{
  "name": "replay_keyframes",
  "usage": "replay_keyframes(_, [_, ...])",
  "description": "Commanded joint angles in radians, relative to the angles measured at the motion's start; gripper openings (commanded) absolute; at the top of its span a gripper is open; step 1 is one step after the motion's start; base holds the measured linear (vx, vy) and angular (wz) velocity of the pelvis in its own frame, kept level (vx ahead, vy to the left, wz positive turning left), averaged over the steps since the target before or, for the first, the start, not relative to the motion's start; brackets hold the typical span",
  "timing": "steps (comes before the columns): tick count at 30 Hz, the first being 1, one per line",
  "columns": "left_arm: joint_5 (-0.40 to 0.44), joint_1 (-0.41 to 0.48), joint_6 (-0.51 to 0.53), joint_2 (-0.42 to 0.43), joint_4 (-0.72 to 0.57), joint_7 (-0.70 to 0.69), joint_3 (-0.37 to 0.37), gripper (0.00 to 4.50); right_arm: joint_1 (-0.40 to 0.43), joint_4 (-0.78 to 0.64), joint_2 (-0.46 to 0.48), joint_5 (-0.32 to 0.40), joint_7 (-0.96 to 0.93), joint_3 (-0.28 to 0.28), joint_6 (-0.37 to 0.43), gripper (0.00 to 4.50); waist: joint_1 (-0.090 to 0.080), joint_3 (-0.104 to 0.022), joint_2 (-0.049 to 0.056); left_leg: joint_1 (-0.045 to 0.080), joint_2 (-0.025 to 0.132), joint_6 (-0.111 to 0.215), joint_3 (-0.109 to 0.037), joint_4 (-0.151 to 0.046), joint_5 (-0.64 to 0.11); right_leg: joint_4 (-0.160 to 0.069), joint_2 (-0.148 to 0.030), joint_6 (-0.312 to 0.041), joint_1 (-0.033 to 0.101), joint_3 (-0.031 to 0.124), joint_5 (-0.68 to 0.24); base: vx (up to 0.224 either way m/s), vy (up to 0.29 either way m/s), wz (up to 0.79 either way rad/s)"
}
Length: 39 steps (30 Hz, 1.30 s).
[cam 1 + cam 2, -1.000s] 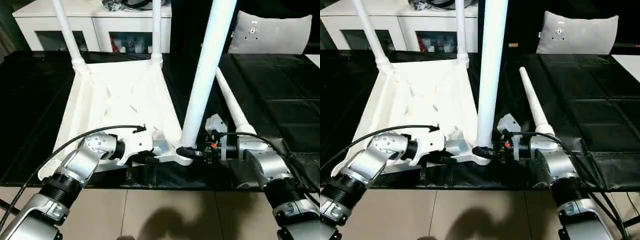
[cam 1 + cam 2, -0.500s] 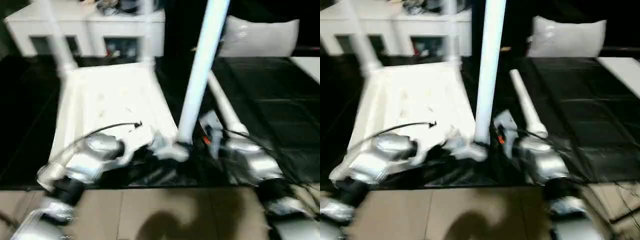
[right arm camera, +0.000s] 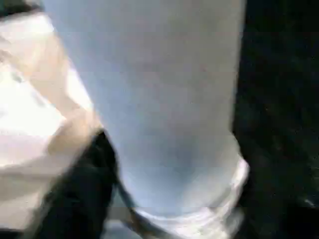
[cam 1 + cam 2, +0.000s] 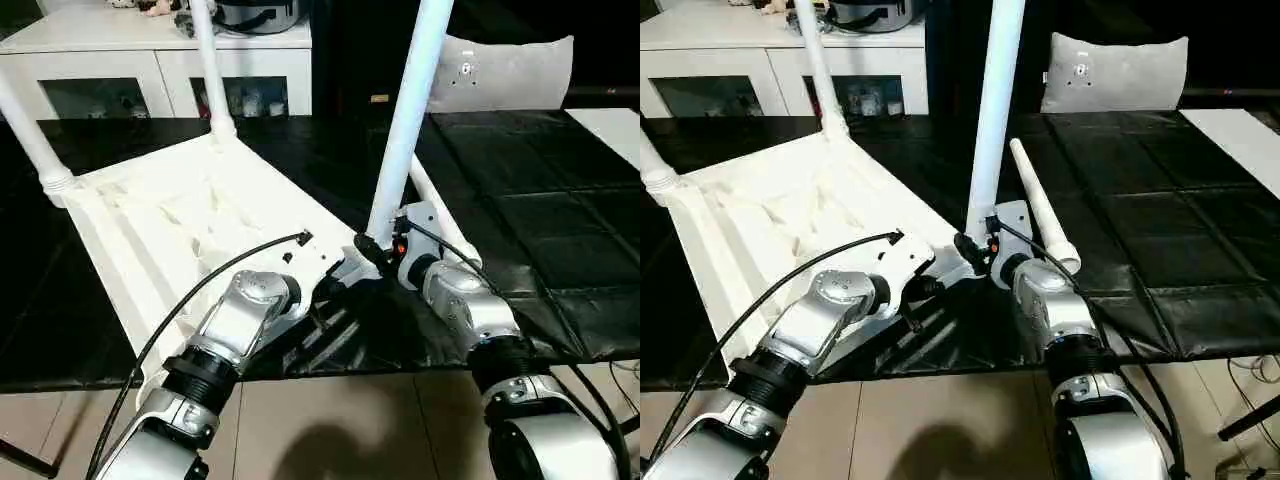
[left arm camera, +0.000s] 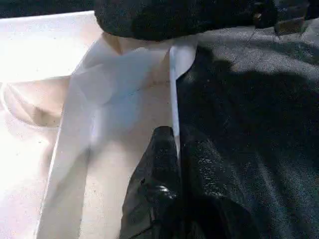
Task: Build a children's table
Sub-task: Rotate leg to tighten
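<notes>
Four legs: three upright in tabletop (image 4: 180, 230), one (image 4: 1040, 215) lying loose. Left fingers (image 5: 164, 164) clamped on tabletop edge; right fingers (image 4: 368, 250) around near leg (image 4: 405, 120), grip unclear.

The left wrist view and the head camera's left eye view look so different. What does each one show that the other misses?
Left wrist view: up close, the left gripper pinched shut on the thin rim of the table top. Left eye view: three upright legs, a loose leg on the black mat, the white cabinet and the right gripper at the near leg. Both show the table top and black mat.
</notes>
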Motion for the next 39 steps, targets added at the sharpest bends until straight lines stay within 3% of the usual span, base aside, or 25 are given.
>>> replay_keyframes(1, [0.005, -0.002, -0.037, 0.013, 0.011, -0.005, -0.018, 0.00, 0.033, 0.005, 0.010, 0.008, 0.031, 0.016, 0.016, 3.83, 0.004, -0.040, -0.004, -0.013, 0.020, 0.037, 0.001, -0.070, -0.126, -0.083, -0.057, -0.200, 0.041, 0.048, -0.101, 0.000, 0.000, 0.00])
replay_keyframes(3, [0.009, 0.001, -0.062, 0.046, 0.016, -0.036, -0.021, 0.00, 0.056, -0.043, -0.002, 0.017, 0.070, 0.019, 0.004, 3.99, 0.007, -0.044, -0.002, -0.015, 0.020, 0.041, 0.000, -0.067, -0.111, -0.080, -0.057, -0.197, 0.043, 0.048, -0.062, 0.000, 0.000, 0.00])
replay_keyframes(4, [0.009, 0.002, -0.066, 0.055, 0.016, -0.046, -0.022, 0.00, 0.062, -0.054, -0.007, 0.021, 0.083, 0.019, 0.000, 4.22, 0.008, -0.047, -0.003, -0.017, 0.020, 0.050, 0.000, -0.063, -0.073, -0.073, -0.055, -0.204, 0.044, 0.047, 0.003, 0.000, 0.000, 0.00])
replay_keyframes(8, [0.012, 0.003, -0.077, 0.081, 0.016, -0.069, -0.023, 0.00, 0.083, -0.087, -0.028, 0.034, 0.124, 0.014, -0.016, 4.43, 0.009, -0.046, 0.001, -0.019, 0.019, 0.060, 0.003, -0.061, -0.067, -0.071, -0.055, -0.219, 0.044, 0.045, 0.034, 0.000, 0.000, 0.00])
replay_keyframes(13, [0.021, 0.007, -0.120, 0.143, 0.023, -0.140, -0.048, 0.00, 0.137, -0.192, -0.094, 0.071, 0.290, 0.028, -0.030, 4.43, 0.011, -0.048, 0.004, -0.019, 0.022, 0.072, 0.002, -0.059, -0.064, -0.068, -0.053, -0.223, 0.045, 0.045, 0.065, 0.000, 0.000, 0.00])
replay_keyframes(16, [0.030, 0.016, -0.179, 0.189, 0.030, -0.210, -0.084, 0.00, 0.168, -0.249, -0.158, 0.065, 0.396, 0.064, -0.036, 4.43, 0.010, -0.046, -0.001, -0.021, 0.021, 0.077, 0.002, -0.059, -0.072, -0.070, -0.053, -0.225, 0.048, 0.043, 0.053, 0.000, 0.000, 0.00])
replay_keyframes(22, [0.031, 0.032, -0.230, 0.248, 0.013, -0.314, -0.121, 0.00, 0.188, -0.293, -0.232, 0.057, 0.498, 0.084, -0.061, 4.43, 0.011, -0.046, 0.001, -0.019, 0.023, 0.081, 0.003, -0.057, -0.054, -0.066, -0.054, -0.238, 0.046, 0.044, 0.069, 0.000, 0.000, 0.00])
replay_keyframes(28, [-0.016, 0.056, -0.290, 0.291, -0.034, -0.462, -0.147, 0.00, 0.214, -0.373, -0.311, 0.093, 0.695, 0.129, -0.043, 4.43, 0.027, -0.052, 0.001, -0.017, 0.026, 0.118, 0.005, -0.048, -0.017, -0.056, -0.052, -0.262, 0.043, 0.041, 0.149, 0.000, 0.000, 0.00])
replay_keyframes(29, [-0.019, 0.056, -0.292, 0.298, -0.039, -0.481, -0.155, 0.00, 0.214, -0.377, -0.319, 0.092, 0.720, 0.139, -0.041, 4.43, 0.032, -0.052, -0.003, -0.014, 0.028, 0.123, 0.006, -0.047, -0.014, -0.053, -0.053, -0.268, 0.042, 0.041, 0.148, 0.000, 0.000, 0.00])
replay_keyframes(33, [-0.025, 0.057, -0.304, 0.321, -0.054, -0.541, -0.178, 0.00, 0.204, -0.375, -0.332, 0.084, 0.761, 0.167, -0.036, 4.01, 0.041, -0.052, 0.000, -0.014, 0.030, 0.118, 0.006, -0.047, -0.021, -0.053, -0.054, -0.273, 0.040, 0.041, 0.122, 0.000, 0.000, 0.00])
replay_keyframes(39, [-0.025, 0.059, -0.321, 0.342, -0.066, -0.601, -0.189, 0.00, 0.189, -0.362, -0.349, 0.062, 0.834, 0.218, -0.023, 3.46, 0.048, -0.049, -0.004, -0.014, 0.029, 0.098, 0.007, -0.048, -0.046, -0.055, -0.056, -0.262, 0.040, 0.043, 0.081, 0.000, 0.000, 0.00])
